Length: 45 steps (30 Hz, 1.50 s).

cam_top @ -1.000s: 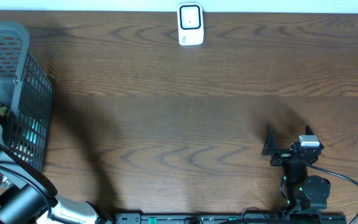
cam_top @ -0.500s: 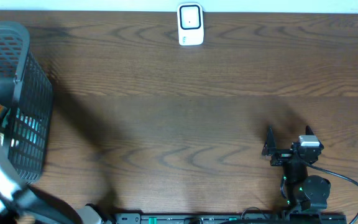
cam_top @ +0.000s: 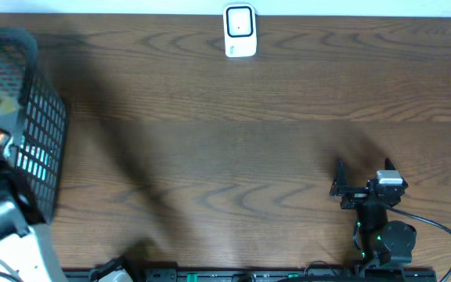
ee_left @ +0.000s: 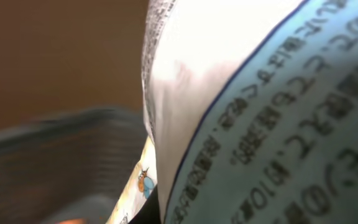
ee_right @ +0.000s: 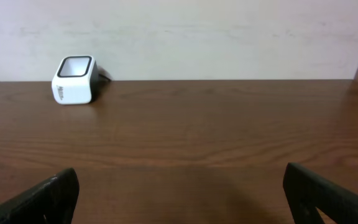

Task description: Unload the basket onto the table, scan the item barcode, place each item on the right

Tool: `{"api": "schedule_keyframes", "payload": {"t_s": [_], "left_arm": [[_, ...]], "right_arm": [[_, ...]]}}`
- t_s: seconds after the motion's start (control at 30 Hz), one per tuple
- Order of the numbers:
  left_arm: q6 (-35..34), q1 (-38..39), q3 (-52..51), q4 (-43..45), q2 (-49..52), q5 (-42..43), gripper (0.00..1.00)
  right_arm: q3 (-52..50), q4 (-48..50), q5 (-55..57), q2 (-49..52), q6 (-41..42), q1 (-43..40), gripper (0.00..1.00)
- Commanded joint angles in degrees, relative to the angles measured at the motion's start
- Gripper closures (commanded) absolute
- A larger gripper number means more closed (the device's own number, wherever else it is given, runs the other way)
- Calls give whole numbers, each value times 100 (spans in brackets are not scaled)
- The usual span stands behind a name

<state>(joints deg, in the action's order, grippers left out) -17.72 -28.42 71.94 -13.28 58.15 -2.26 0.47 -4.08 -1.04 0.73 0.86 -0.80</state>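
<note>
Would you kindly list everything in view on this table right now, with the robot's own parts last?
table: one, dark brown wood, fills the overhead view
scanner: one, white, far edge of the table, near the middle
basket: one, dark grey mesh, left edge of the table
packet: one, white with a blue line and dark print, close up to the left wrist camera
cable: one, black, near-right corner
left arm: one, white and black, near-left corner, over the basket; jaws shut, not in view
right arm: one, black, near-right; jaws wide open, empty
</note>
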Motion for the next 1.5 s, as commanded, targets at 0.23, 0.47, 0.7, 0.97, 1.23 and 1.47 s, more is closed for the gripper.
{"api": "schedule_keyframes", "payload": {"t_s": [0.23, 0.47, 0.7, 0.97, 1.23, 1.47], "left_arm": [[205, 3436, 114, -236, 188, 315, 93], [452, 4918, 114, -632, 2035, 310, 93], [-278, 5421, 116, -146, 3641, 315, 78], [-509, 5711, 136, 151, 3823, 317, 37], [199, 5281, 197, -76, 1965, -612, 36], [601, 4054, 195, -623, 437, -2723, 30]], "right_arm": [[-13, -20, 48, -35, 59, 9, 1], [-15, -20, 48, -35, 59, 9, 1], [-13, -20, 48, -35, 59, 9, 1], [-13, -20, 48, -35, 59, 9, 1], [-13, -20, 48, -35, 59, 9, 1], [-13, -20, 48, -35, 59, 9, 1]]}}
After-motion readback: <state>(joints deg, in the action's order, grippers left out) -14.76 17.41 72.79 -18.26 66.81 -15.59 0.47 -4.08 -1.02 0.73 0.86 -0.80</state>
